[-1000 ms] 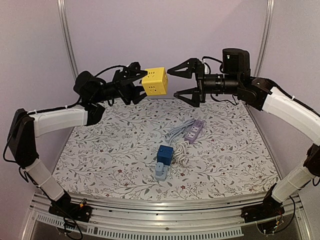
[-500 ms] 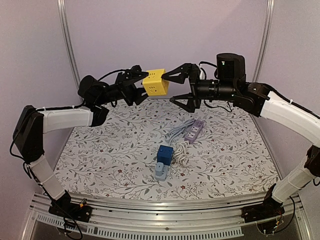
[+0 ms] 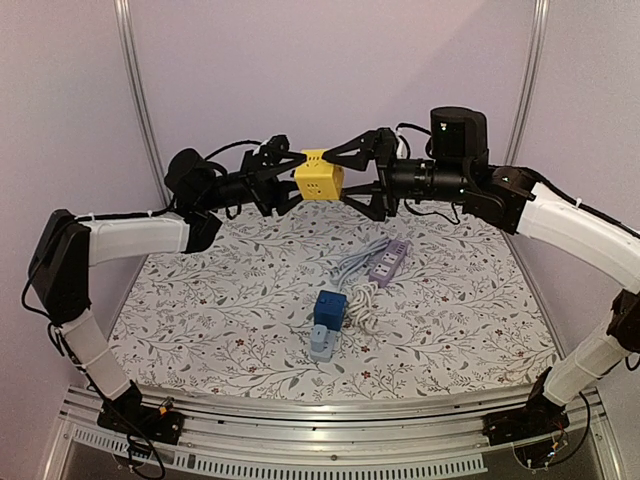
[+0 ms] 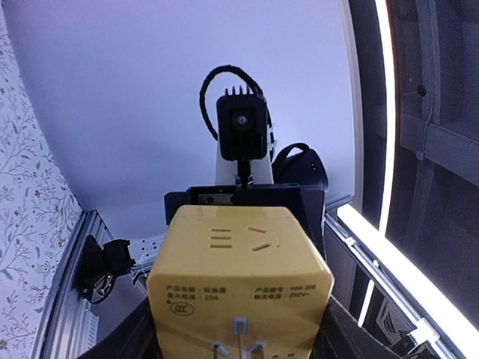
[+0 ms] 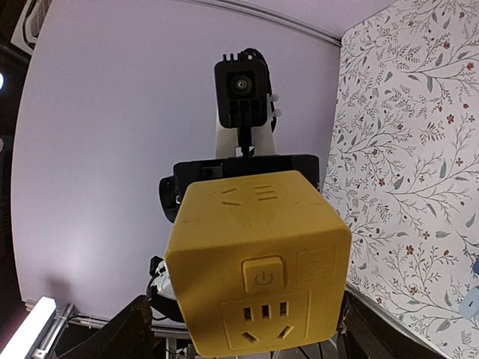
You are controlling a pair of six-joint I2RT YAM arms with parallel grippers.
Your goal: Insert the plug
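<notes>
The plug is a yellow cube point(image 3: 318, 183) with sockets on its faces, and prongs show on its near face in the left wrist view point(image 4: 239, 277). It hangs high above the table, and my left gripper point(image 3: 297, 182) is shut on it from the left. My right gripper point(image 3: 338, 178) has come in from the right and stands open, one finger above the cube and one below. In the right wrist view the cube point(image 5: 258, 277) fills the space between my right fingers point(image 5: 135, 329), with a little gap showing on the left. A purple power strip point(image 3: 388, 262) lies on the floral mat.
A blue cube adapter point(image 3: 329, 308) with a pale blue piece point(image 3: 322, 346) in front of it sits mid-mat, beside the strip's coiled white cable point(image 3: 358, 285). Metal posts point(image 3: 135, 90) stand at the back corners. The floral mat point(image 3: 200, 300) covers the table.
Both arms have moved toward each other. The cube has shifted right with my left gripper, and my right gripper's fingers now straddle it and have narrowed a little.
</notes>
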